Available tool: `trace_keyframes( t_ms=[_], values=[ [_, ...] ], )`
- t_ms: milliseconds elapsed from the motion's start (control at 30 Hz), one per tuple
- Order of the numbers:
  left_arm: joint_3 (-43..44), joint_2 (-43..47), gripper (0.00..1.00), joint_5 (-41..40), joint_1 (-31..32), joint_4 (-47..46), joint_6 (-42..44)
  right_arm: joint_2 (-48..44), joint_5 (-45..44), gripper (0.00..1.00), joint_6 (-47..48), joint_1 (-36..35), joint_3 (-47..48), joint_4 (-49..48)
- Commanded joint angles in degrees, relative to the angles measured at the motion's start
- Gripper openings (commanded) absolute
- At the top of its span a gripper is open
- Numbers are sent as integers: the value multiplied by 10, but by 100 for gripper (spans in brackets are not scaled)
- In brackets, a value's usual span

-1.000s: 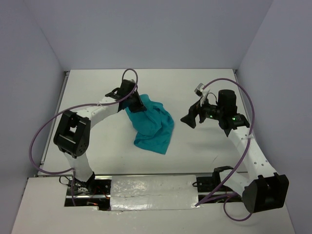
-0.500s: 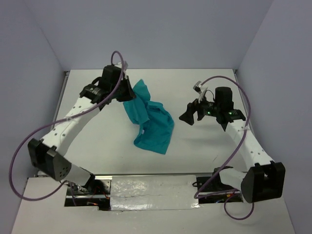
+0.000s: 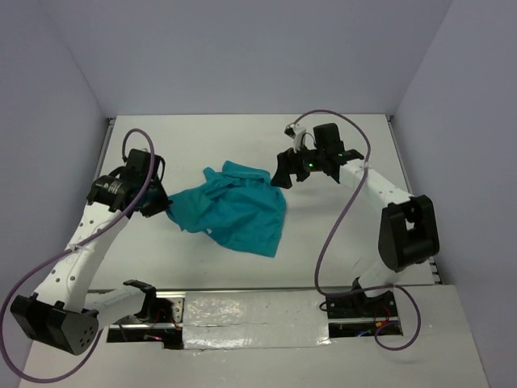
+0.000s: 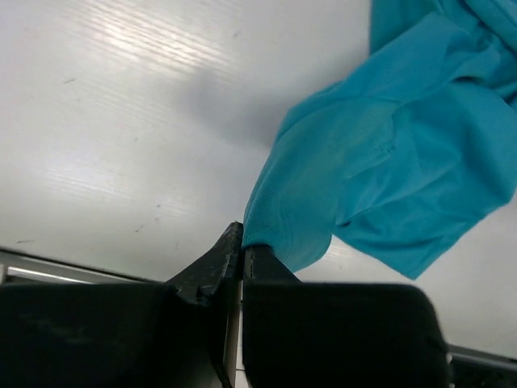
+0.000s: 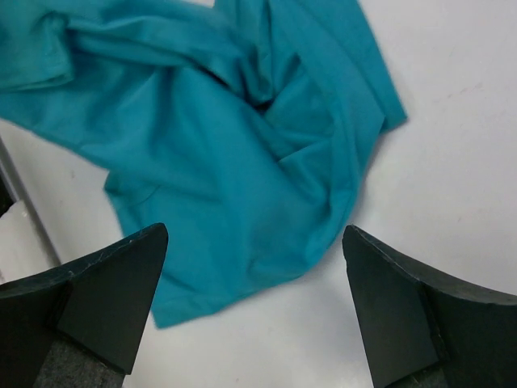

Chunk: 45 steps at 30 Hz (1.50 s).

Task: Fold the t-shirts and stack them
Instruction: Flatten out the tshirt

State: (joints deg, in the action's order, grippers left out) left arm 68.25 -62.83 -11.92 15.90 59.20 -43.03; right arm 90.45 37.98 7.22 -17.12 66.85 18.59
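We judge the step in hand to be spreading the teal t-shirt [image 3: 234, 214] flat before any fold is made. It lies crumpled on the white surface [image 3: 339, 242], with creases bunched toward its middle.

The left claw [image 3: 157, 202] is at the shirt's left edge, jaws pinched nearly together on a fold of the cloth. The wrist view shows that edge held well above the surface, with the rest trailing away. The right claw [image 3: 283, 171] hangs over the shirt's far right corner, jaws wide and holding nothing, and the cloth lies below between its fingers.

To do this well, we would bring the right claw down on the edge opposite the left claw's pinch. It should take one layer only, at a corner and not in the bunched middle, since a grip through two layers would lock the creases in.

Then we would draw both claws away from the shirt's middle, low and level, until the cloth goes taut. Lifting high risks the loose side folding under. We cannot tell which part of the shirt the left claw holds, so we should check before pulling.
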Motion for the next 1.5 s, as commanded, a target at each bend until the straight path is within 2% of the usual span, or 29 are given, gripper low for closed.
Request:
trace_keyframes(
  t_ms=[0,200,500,667,833,933,1133,1300,1467],
  values=[
    [14,23,0,-50,-15,43,-32,38,-5,96,18,-9,70,1],
    [37,70,0,-104,-60,102,-41,89,13,96,109,-26,110,24],
    [38,103,0,-110,-115,161,-22,158,31,96,259,-74,202,87],
    [-2,126,0,-78,-116,167,-38,193,9,95,271,-129,250,88],
    [-18,144,0,-64,-116,163,-48,257,-45,95,230,-184,314,80],
    [-20,149,0,-58,-116,163,-50,310,-76,94,216,-201,391,101],
    [-18,153,0,-54,-116,166,-51,389,-147,92,213,-219,473,148],
    [-22,151,0,-47,-116,158,-53,428,-184,90,230,-232,494,175],
    [-23,148,0,-46,-116,151,-49,445,-214,82,236,-239,493,171]
  ],
)
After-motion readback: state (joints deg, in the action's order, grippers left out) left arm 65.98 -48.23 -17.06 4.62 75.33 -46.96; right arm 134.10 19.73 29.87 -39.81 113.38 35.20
